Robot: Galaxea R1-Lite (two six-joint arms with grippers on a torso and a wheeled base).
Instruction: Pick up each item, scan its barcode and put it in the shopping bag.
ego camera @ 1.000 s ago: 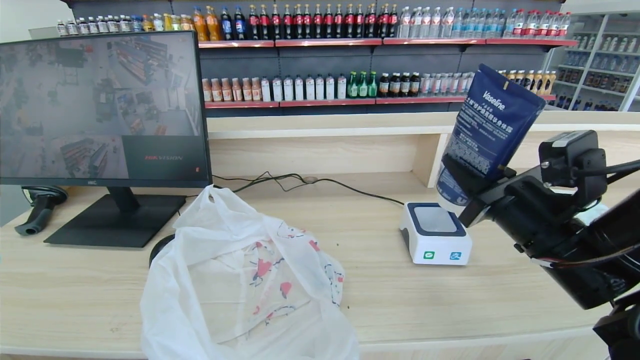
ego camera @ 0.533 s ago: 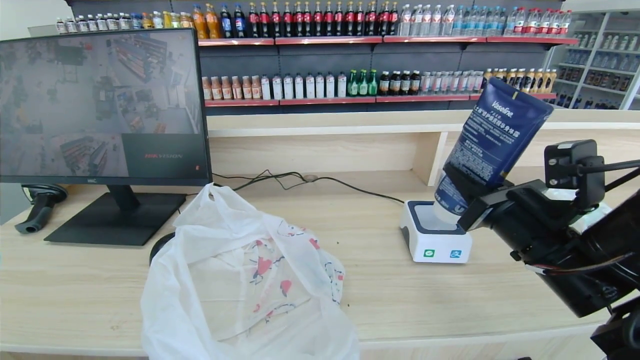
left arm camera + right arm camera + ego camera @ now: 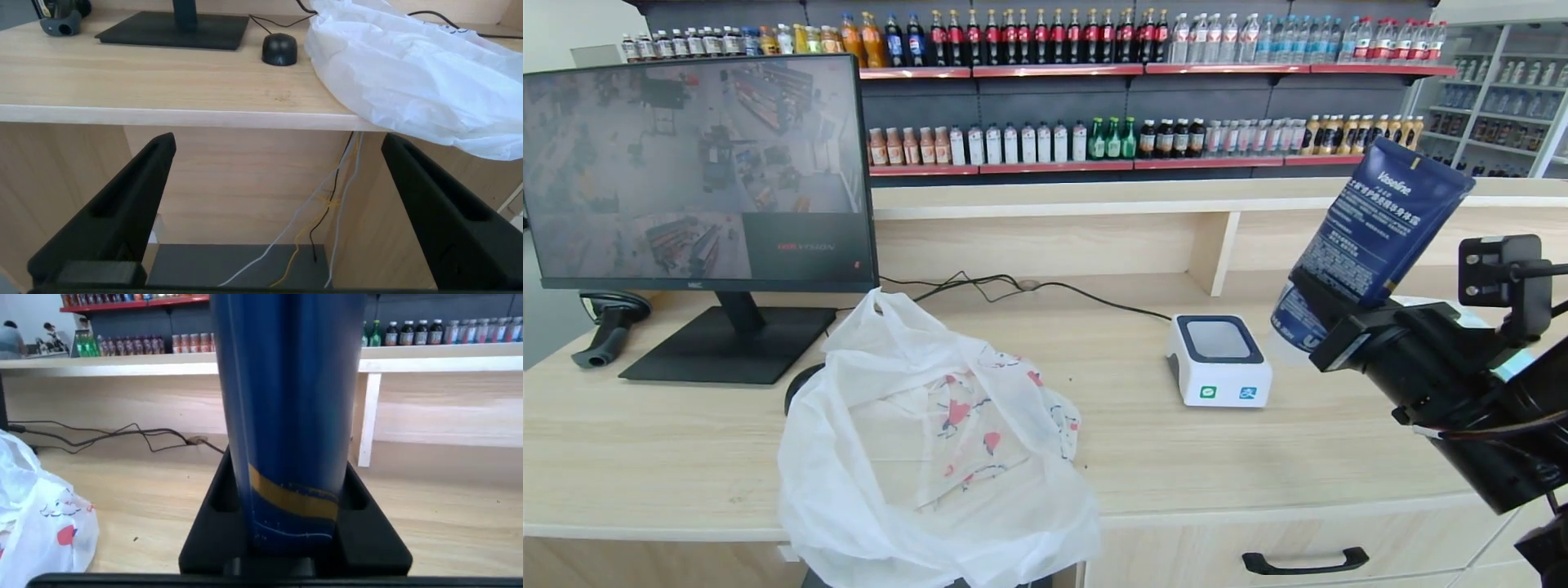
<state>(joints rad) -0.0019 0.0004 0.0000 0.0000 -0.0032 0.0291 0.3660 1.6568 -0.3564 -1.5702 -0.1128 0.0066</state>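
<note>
1. We see the right gripper [image 3: 1327, 317] pinching the blue tube [image 3: 1380, 224] low on its body (cap end down, tilted), in the air to the right of the scanner [image 3: 1217, 371].
2. The left gripper [image 3: 278, 196] hangs below the counter [image 3: 163, 90] edge, jaws spread wide.
3. The shopping bag [image 3: 931, 457] slumps at the counter's front edge.

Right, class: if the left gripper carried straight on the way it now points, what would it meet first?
Probably the wooden panel under the countertop: the open left gripper faces it squarely. The hanging cables lie near that line and might come first; depth is unclear.
</note>
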